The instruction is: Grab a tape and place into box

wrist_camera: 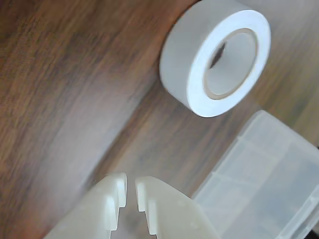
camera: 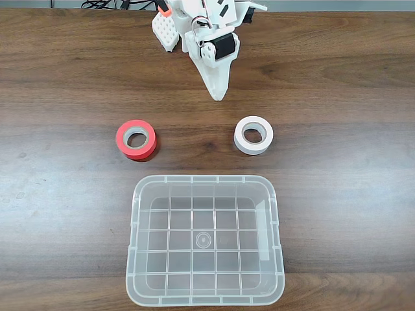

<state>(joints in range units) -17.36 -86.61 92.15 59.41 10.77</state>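
Note:
The tape (camera: 253, 135) is a small white roll lying flat on the wooden table, right of centre in the fixed view. The wrist view shows the tape (wrist_camera: 195, 52) close up at the top right, with its pale inner core. The box (camera: 133, 214) is a large clear plastic bin with a grid-ribbed bottom, standing empty at the front of the table; a corner of the box (wrist_camera: 259, 169) shows in the wrist view. My gripper (camera: 217, 91) hangs at the far edge, pointing toward the tape but well apart from it. My gripper (wrist_camera: 129, 196) has its fingertips almost together, holding nothing.
A red-orange tape roll (camera: 136, 139) with a grey core lies left of the white one, at about the same depth. A white waffle-patterned part (camera: 165, 31) sits beside the arm at the table's far edge.

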